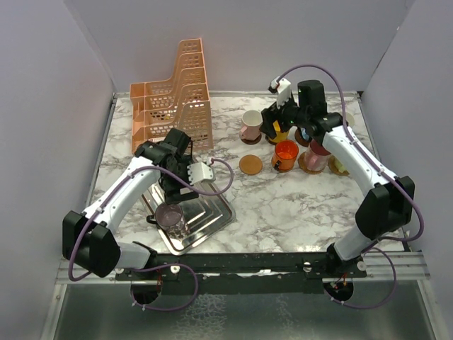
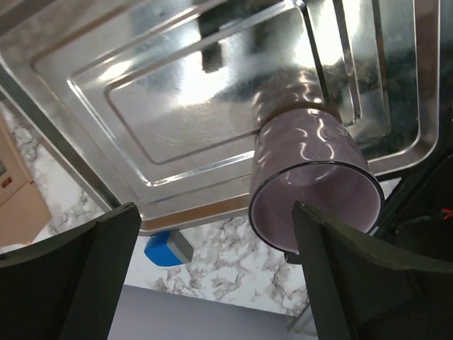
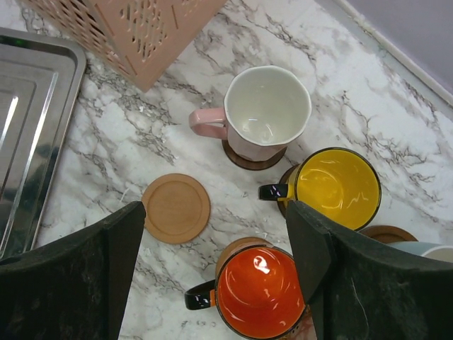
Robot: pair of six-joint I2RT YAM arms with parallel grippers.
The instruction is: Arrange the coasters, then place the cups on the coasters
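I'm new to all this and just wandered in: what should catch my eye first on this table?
The glossy orange cup and yellow cup jump out, standing toward the far right of the table, next to one bare coaster. Near left, a purple cup stands alone on a shiny silver tray, below the open left claw. A tall peach rack fills the back left corner.

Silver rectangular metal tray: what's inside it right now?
One grey-purple glossy cup stands in the silver rectangular metal tray, toward its near side. From above, the left arm covers the tray's far-left corner, and the floor beneath the cup is hidden.
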